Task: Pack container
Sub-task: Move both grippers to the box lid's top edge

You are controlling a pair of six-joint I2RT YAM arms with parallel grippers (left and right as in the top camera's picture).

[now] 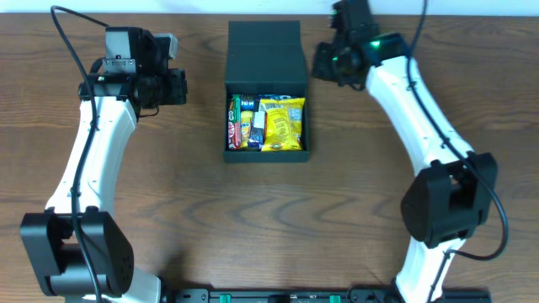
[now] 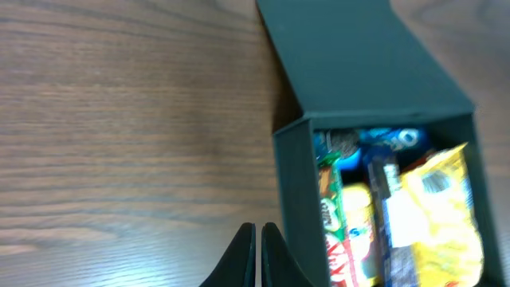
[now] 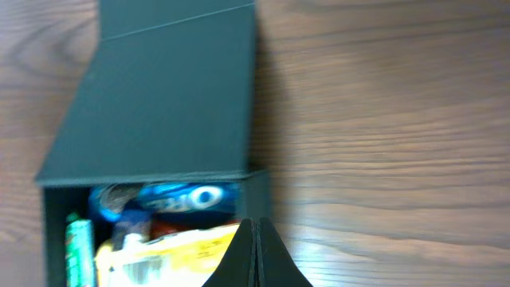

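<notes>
Box [image 1: 265, 59] sits mid-bench [image 1: 168, 194], between the 2 arms, nearer the far edge. Matte black, square, lid open w/ the flap thrown back away from the robot's base. Open compartment faces up and is packed w/ snacks: yellow packet [image 1: 282, 124] fills the right side, a dark-and-white bar [image 1: 257, 126] stands next to it in the middle, and red and green bars [image 1: 237, 122] are pressed vs the left wall. Blue packet [image 3: 179, 197] lies across the far end, by the hinge; print too blurry to read.

Left claw [image 2: 260, 233]: fingers pressed together, nothing in them. It hangs over bare bench just left of the box's left wall, not touching it as far as the wrist view shows.

Right claw [image 3: 255, 227]: also closed tight, tips meeting, nothing held. It's at the box's right side, near the corner where flap meets wall. In the wrist view the tips overlap that corner; can't tell if they touch it.

Rest of the bench is plain brown wood grain.
</notes>
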